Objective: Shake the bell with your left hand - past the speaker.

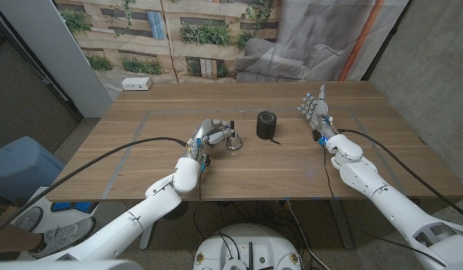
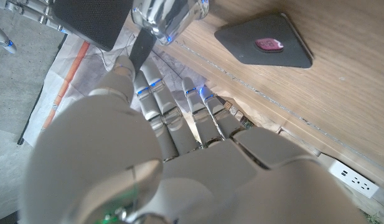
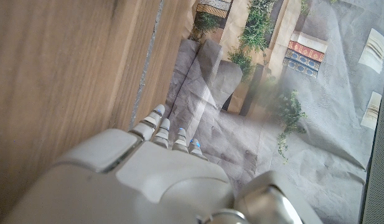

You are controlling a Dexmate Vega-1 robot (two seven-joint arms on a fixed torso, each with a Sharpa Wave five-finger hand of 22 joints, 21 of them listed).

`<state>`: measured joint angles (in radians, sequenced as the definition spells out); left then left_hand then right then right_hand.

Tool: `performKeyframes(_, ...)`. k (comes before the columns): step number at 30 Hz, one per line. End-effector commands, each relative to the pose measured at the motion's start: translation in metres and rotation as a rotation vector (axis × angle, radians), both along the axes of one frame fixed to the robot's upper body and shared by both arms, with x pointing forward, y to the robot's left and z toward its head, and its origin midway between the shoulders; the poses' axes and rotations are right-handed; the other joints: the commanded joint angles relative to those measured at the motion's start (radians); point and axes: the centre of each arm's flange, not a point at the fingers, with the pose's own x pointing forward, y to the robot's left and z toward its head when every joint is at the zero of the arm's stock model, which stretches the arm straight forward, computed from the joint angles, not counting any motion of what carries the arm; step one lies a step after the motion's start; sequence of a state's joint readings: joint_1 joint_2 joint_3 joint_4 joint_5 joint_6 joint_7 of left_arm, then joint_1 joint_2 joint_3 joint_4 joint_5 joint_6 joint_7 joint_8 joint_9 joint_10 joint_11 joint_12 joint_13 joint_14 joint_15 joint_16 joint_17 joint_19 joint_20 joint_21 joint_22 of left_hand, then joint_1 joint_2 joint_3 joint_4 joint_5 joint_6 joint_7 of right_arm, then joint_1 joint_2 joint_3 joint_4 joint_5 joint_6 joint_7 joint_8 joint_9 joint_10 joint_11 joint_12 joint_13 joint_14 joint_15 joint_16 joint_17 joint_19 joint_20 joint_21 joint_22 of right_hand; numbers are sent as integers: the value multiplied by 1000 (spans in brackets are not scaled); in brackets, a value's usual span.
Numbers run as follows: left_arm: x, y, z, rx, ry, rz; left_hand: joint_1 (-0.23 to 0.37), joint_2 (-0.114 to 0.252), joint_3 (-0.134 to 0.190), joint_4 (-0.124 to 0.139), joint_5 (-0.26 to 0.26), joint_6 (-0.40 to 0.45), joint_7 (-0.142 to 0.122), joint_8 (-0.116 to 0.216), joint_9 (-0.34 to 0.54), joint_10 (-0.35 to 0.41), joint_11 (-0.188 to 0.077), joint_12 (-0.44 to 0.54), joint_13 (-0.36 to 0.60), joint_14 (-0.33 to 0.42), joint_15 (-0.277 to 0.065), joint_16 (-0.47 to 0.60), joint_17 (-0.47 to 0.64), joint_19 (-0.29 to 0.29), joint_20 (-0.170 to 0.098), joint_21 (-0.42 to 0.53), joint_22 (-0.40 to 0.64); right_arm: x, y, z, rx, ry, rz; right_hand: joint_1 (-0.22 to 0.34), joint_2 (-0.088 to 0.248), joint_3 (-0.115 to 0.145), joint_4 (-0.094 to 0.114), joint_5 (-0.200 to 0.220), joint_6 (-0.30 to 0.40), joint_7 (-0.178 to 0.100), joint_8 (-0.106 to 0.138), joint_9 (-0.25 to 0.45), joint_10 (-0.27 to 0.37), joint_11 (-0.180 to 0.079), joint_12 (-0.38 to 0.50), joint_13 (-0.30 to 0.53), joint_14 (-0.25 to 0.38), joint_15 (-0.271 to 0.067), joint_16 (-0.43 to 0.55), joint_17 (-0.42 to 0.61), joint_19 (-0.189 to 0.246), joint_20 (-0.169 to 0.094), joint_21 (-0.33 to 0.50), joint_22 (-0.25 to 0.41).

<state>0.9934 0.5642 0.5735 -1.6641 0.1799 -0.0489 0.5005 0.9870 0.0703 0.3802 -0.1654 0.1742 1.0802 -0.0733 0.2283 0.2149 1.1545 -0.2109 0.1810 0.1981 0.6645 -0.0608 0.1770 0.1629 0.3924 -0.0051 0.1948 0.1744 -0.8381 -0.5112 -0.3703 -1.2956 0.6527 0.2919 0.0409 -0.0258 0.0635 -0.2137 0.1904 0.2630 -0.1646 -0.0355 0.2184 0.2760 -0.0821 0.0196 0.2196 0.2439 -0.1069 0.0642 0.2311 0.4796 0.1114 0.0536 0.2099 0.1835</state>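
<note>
no readable writing or brand anywhere; only a small pink mark on a dark flat pad [image 2: 264, 41] seen lying on the wood in the left wrist view, too blurred to read.

at the middle of the head view, the silver bell [image 1: 233, 141], sitting on the bench [image 1: 141, 161] just left of the black cylindrical speaker [image 1: 267, 124], close to it but not touching. left hand [image 1: 209, 133] right against the bell from the left, fingers [image 2: 155, 87] curled around the thin black handle; in the left wrist view, handle pinched at the fingertips with the shiny bell body just beyond them. right hand [image 1: 315, 107] at the right of the head view, well apart from the speaker, standing upright with fingers spread and holding nothing.

bench of pale brown wood planks with faint tape lines. behind it, a printed backdrop of plants and wooden walls, grey cloth draped at upper right, a white power strip [image 1: 137, 84] at the far left corner of the bench.
</note>
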Motion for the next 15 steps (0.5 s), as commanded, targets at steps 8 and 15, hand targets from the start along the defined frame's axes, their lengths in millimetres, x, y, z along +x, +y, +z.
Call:
performKeyframes(8, 2, 9, -2, -1, 18, 33, -27, -24, -6, 0, 4, -70, -11, -27, -3, -100, -5, -4, 7, -20, -97, -2, 1, -6, 15, 2, 3, 0, 1, 0, 0, 0, 1, 3, 97, -6, -1, 3, -8, 0, 6, 3, -4, 5, 5, 5, -4, 1, 4, 4, 6, 1, 5, 3)
performKeyframes(15, 3, 11, -2, 9, 28, 27, -40, -36, -18, 2, 3, -106, -2, -34, -3, -134, 0, -2, 9, -34, -94, 0, 2, -19, 18, 0, 3, 0, 0, 0, 0, 0, 1, 3, 97, -6, -1, 3, -8, 1, 6, 3, -3, 2, 5, 5, -5, 1, 3, 4, 6, 1, 5, 3)
